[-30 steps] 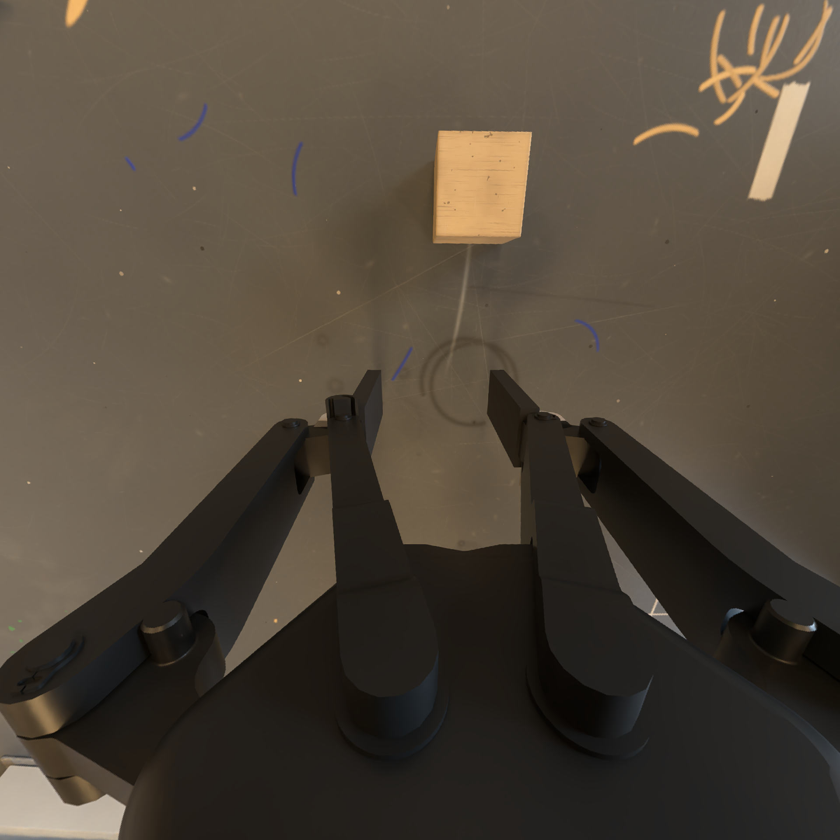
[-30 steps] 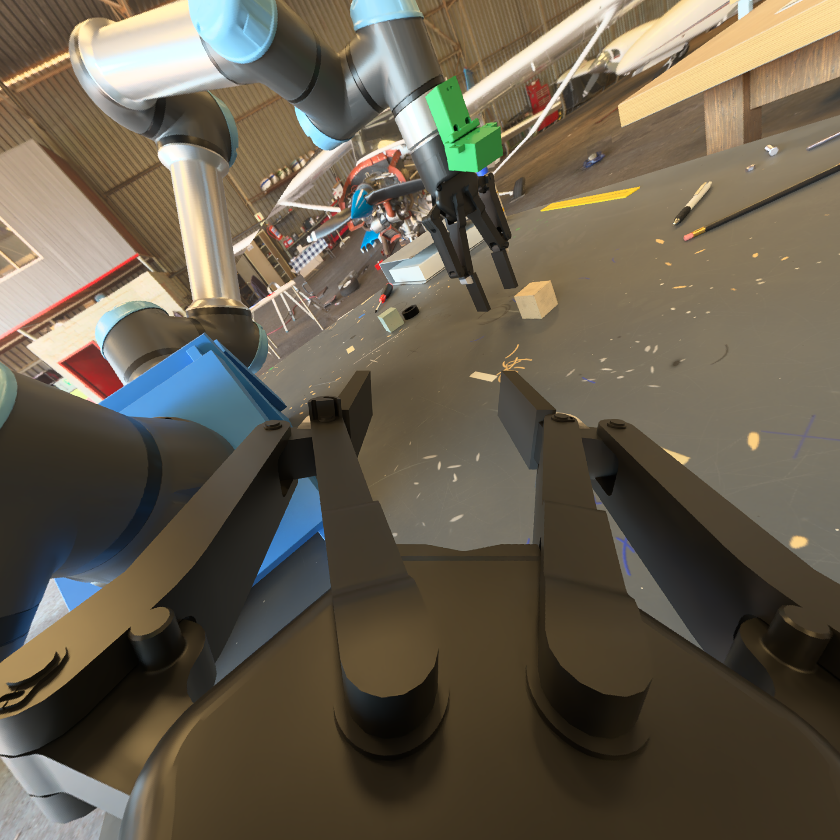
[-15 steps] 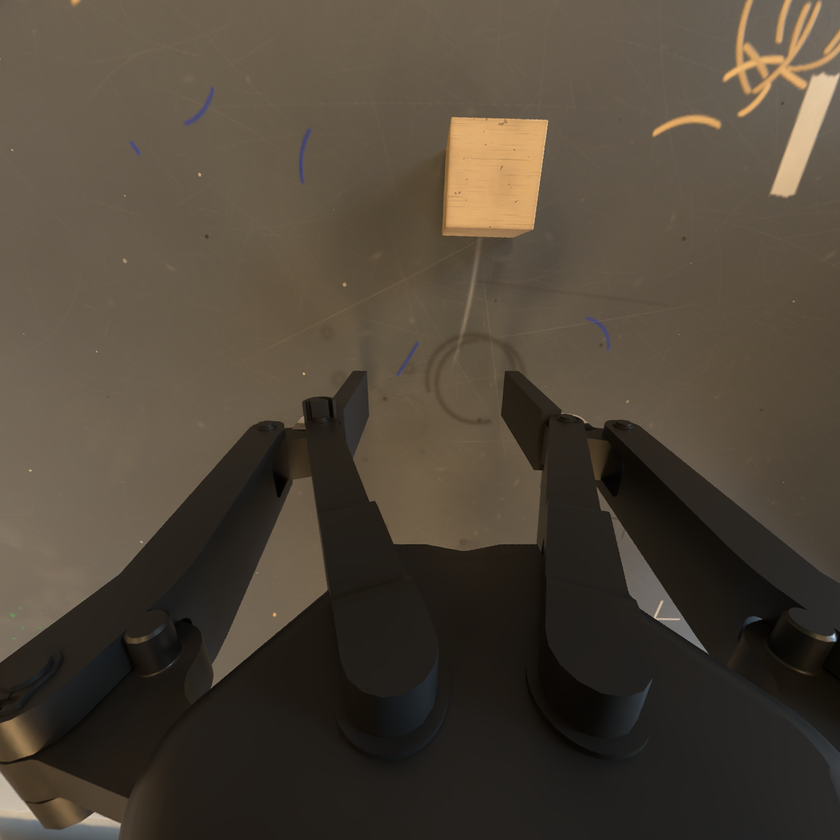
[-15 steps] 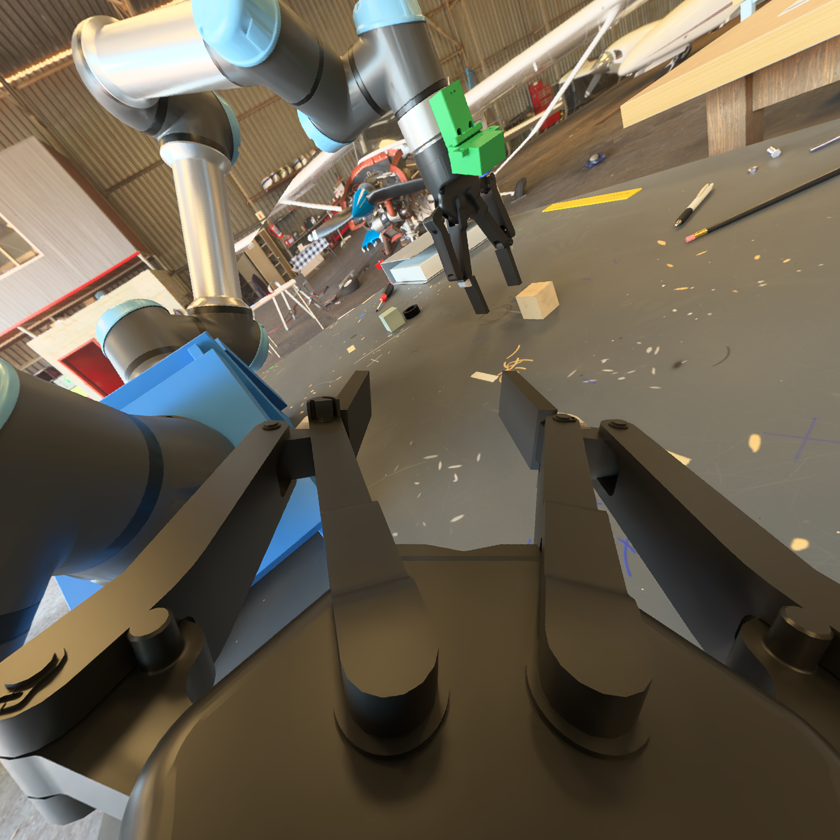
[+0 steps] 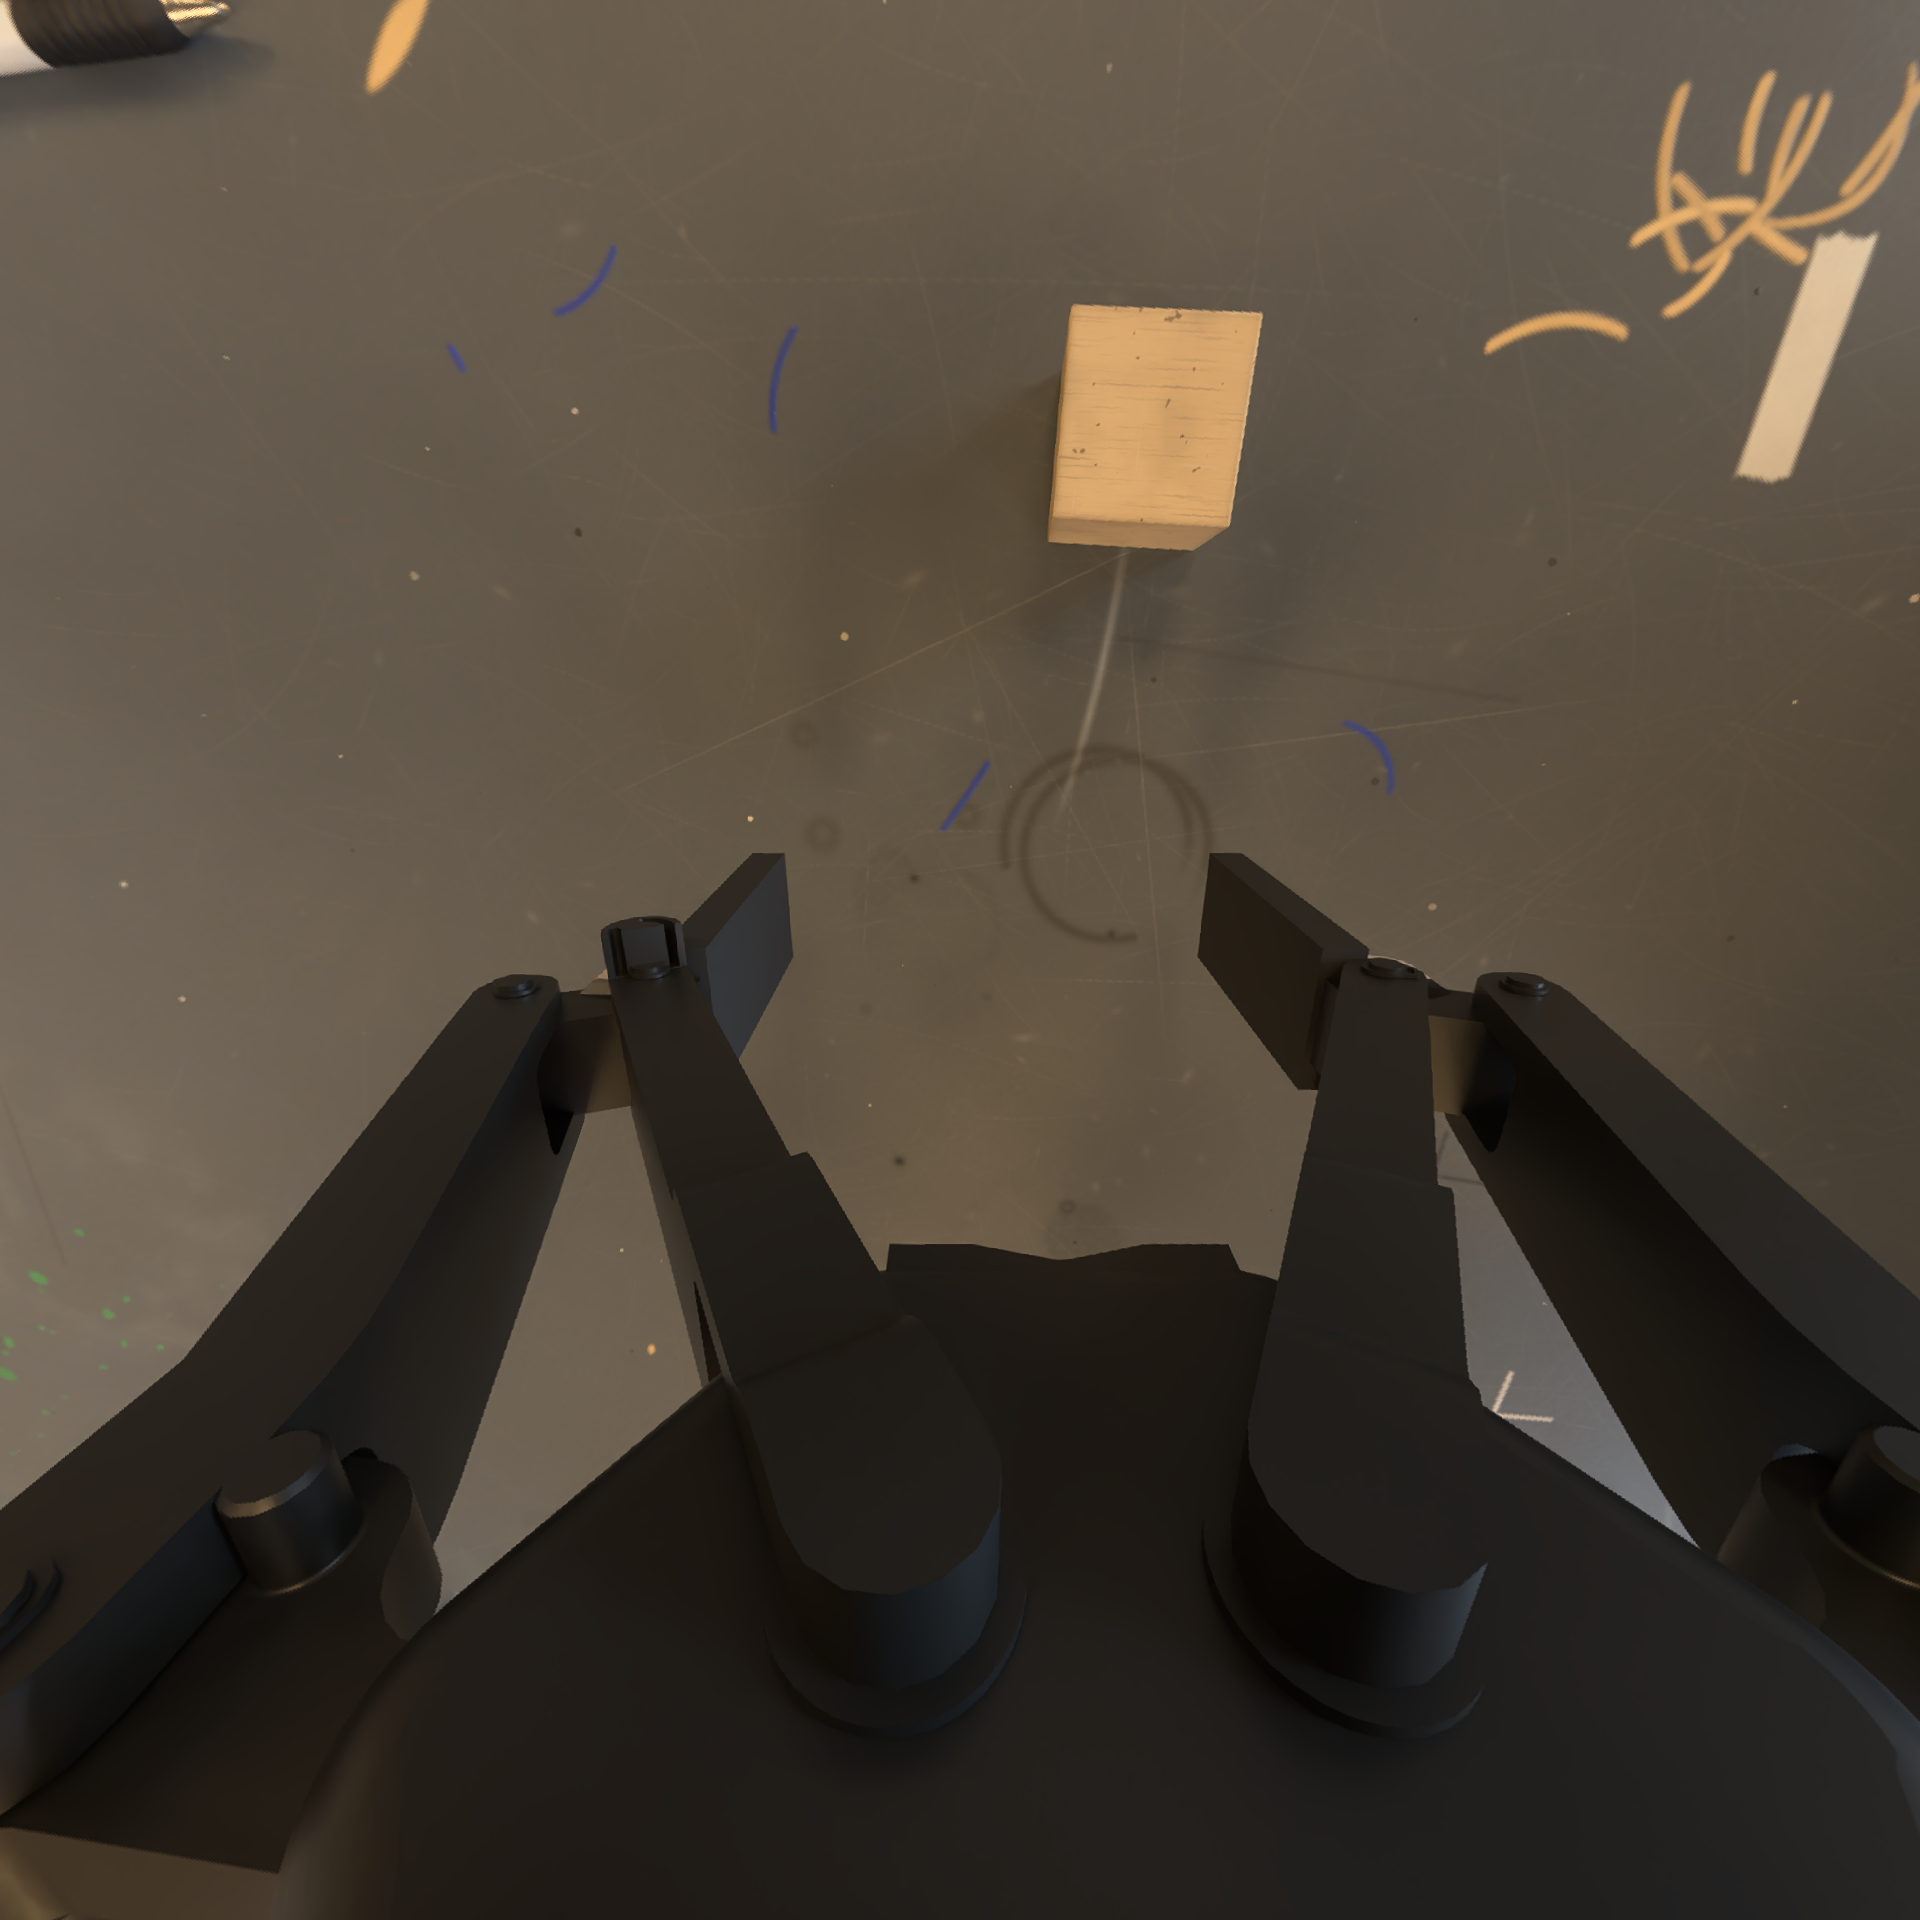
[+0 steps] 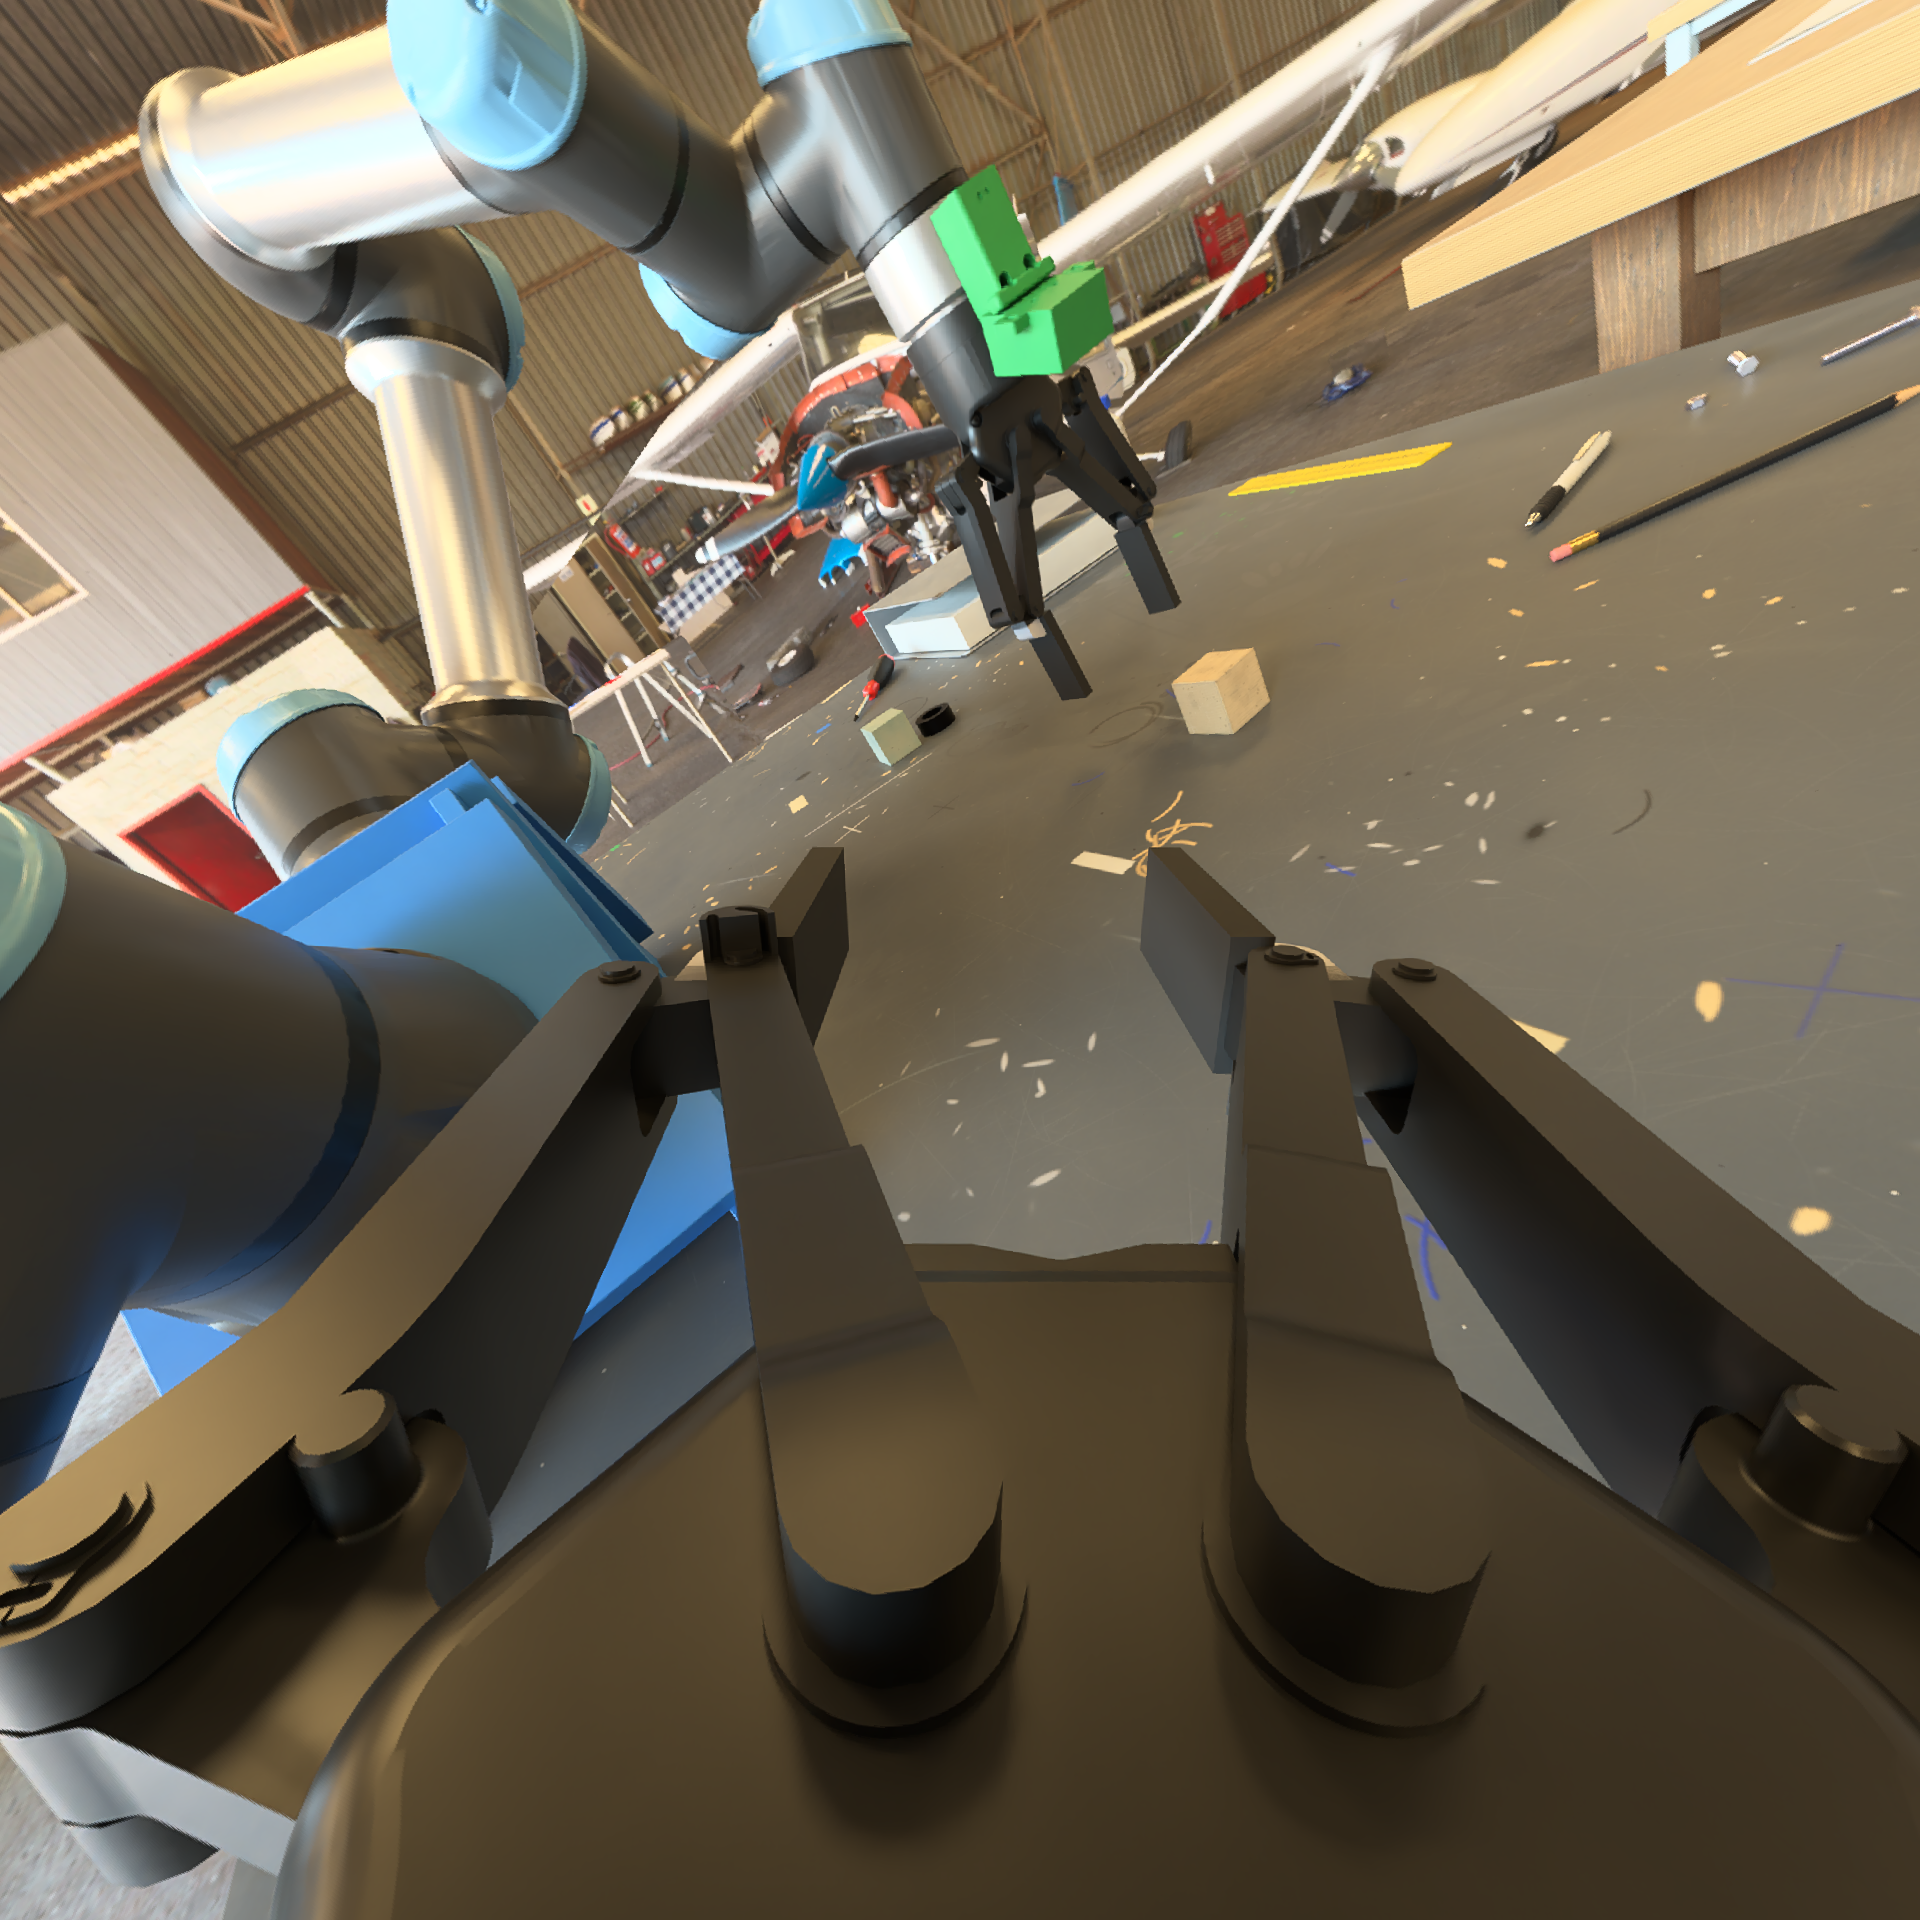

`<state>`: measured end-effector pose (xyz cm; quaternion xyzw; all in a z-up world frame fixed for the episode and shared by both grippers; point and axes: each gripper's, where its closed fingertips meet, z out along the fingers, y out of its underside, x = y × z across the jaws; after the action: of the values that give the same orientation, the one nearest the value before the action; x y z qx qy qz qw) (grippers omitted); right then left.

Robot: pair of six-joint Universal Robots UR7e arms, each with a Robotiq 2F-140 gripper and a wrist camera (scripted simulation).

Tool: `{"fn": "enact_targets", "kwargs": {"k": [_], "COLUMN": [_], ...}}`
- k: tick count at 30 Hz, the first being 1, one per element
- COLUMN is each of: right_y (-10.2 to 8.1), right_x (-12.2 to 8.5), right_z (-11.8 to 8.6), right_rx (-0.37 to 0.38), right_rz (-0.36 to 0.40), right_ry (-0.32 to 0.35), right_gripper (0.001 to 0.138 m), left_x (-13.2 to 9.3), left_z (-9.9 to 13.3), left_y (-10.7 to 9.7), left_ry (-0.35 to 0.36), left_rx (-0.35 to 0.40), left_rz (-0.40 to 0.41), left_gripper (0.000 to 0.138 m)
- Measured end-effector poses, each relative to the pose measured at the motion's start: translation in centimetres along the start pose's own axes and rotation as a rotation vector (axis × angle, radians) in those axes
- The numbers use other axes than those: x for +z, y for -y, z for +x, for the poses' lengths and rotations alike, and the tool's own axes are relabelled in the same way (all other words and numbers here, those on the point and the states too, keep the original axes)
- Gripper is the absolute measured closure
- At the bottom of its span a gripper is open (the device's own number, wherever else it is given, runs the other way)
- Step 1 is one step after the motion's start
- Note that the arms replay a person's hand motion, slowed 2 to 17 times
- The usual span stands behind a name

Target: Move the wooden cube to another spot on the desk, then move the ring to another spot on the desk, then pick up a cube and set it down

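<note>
The wooden cube (image 5: 1151, 424) rests on the dark desk (image 5: 416, 675), ahead of my left gripper (image 5: 992, 914), which is open, empty and raised above the desk. The cube also shows in the right wrist view (image 6: 1221, 691), with the left gripper (image 6: 1117, 639) hanging open just left of it. A small black ring (image 6: 937, 719) lies beside a pale green cube (image 6: 891, 736) farther back on the desk. My right gripper (image 6: 992, 914) is open and empty, well short of these things.
A strip of tape (image 5: 1806, 369) and wood shavings (image 5: 1756, 208) lie right of the wooden cube. A pen's end (image 5: 94, 26) shows at top left. A pencil (image 6: 1735, 468), a grey box (image 6: 956, 613) and a red screwdriver (image 6: 873, 686) lie farther off.
My left gripper has opened wider and risen away from the desk, so the wooden cube looks smaller and lower in its view. The right arm has not moved.
</note>
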<state>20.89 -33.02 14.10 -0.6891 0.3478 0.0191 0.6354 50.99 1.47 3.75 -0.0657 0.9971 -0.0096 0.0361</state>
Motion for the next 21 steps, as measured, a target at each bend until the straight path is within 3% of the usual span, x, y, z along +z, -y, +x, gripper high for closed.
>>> {"fn": "enact_targets", "kwargs": {"k": [12,21], "right_y": [-0.2,-0.3], "right_x": [0.0,0.3], "right_z": [0.0,0.2], "right_rx": [0.002,0.007], "right_rz": [0.005,0.002], "right_ry": [0.005,0.018], "right_gripper": [0.063,0.063], "left_x": [-6.0,-11.1], "left_z": [-0.3,-0.5], "left_y": [-2.5,-8.5], "left_ry": [0.08,0.158], "left_rx": [-0.058,-0.199], "left_rz": [0.099,0.155], "left_gripper": [0.035,0.038]}}
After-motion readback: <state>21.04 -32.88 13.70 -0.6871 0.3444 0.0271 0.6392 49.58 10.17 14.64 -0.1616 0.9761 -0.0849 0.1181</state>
